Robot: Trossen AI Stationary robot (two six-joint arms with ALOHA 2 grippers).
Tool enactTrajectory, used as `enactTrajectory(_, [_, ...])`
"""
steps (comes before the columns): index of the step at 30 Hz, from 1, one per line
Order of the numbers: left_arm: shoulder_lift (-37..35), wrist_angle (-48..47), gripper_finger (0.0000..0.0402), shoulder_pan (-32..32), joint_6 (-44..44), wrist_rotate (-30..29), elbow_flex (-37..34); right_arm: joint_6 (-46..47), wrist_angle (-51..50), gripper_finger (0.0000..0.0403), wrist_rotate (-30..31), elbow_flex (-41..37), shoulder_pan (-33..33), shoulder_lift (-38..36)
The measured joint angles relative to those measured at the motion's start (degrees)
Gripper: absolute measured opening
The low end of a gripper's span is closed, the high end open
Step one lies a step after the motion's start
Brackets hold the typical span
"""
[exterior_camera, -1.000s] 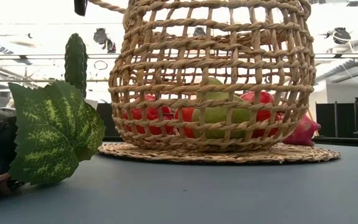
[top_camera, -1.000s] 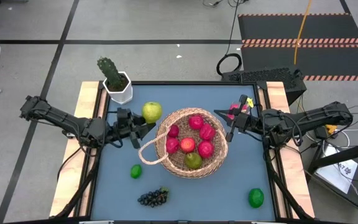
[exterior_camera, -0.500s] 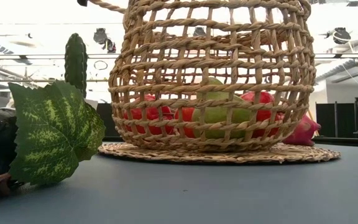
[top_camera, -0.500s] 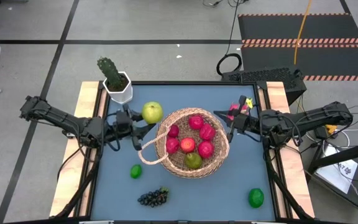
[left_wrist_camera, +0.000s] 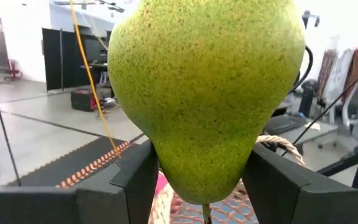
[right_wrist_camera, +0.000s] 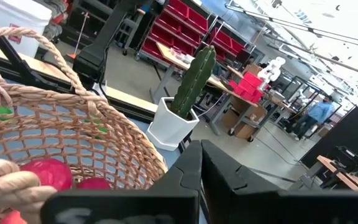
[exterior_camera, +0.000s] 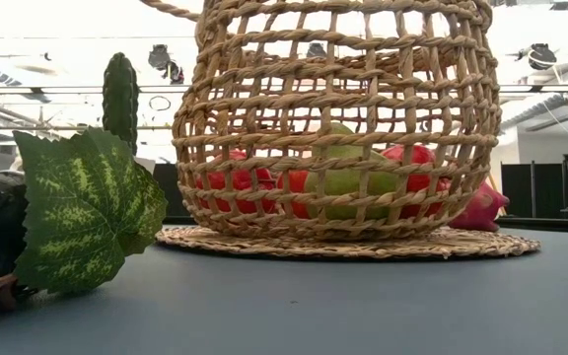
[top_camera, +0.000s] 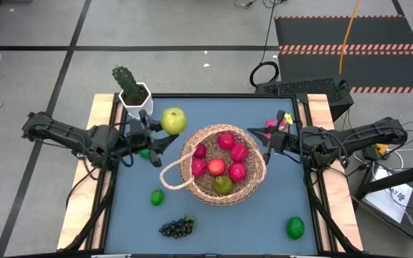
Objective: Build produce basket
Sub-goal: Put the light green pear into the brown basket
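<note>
basket (top_camera: 221,169): mid-table, tan wicker, loop handle on its left side
in basket: red apples (top_camera: 226,140), one green fruit (top_camera: 223,185) at near rim
left gripper (top_camera: 165,129): just left of basket, clamped on yellow-green pear (top_camera: 173,120)
right gripper (top_camera: 267,147): at basket's right rim, fingers closed
dragon fruit (top_camera: 272,127): right of basket, behind gripper
limes (top_camera: 156,197): one near-left of basket, one (top_camera: 295,228) near-right
grapes (top_camera: 177,227): near side, left of basket
cactus pot (top_camera: 131,90): far-left of basket

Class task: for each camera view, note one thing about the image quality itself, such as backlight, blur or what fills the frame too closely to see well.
Low view: bright ceiling backlights the basket, the leaf looms large. Left wrist view: the pear fills the frame, sharp, room behind washed out. Right wrist view: near basket rim soft, cactus clearer. High view: even light, faint shadows.
</note>
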Motion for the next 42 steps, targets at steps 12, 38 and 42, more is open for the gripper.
enactTrajectory(12, [14.45, -31.35, 0.0212, 1.19, 0.72, 0.24, 27.39, 3.69, -8.00, 0.0000, 0.00, 0.02, 0.09, -6.92])
enactTrajectory(38, [39.90, -46.43, 0.0212, 1.49, -7.05, 10.67, 42.48, 10.25, -21.20, 0.0000, 0.00, 0.00, 0.09, -14.40])
enactTrajectory(42, [41.07, -46.90, 0.0212, 1.51, -8.45, 14.21, 42.48, 10.26, -21.22, 0.0000, 0.00, 0.00, 0.09, -14.40])
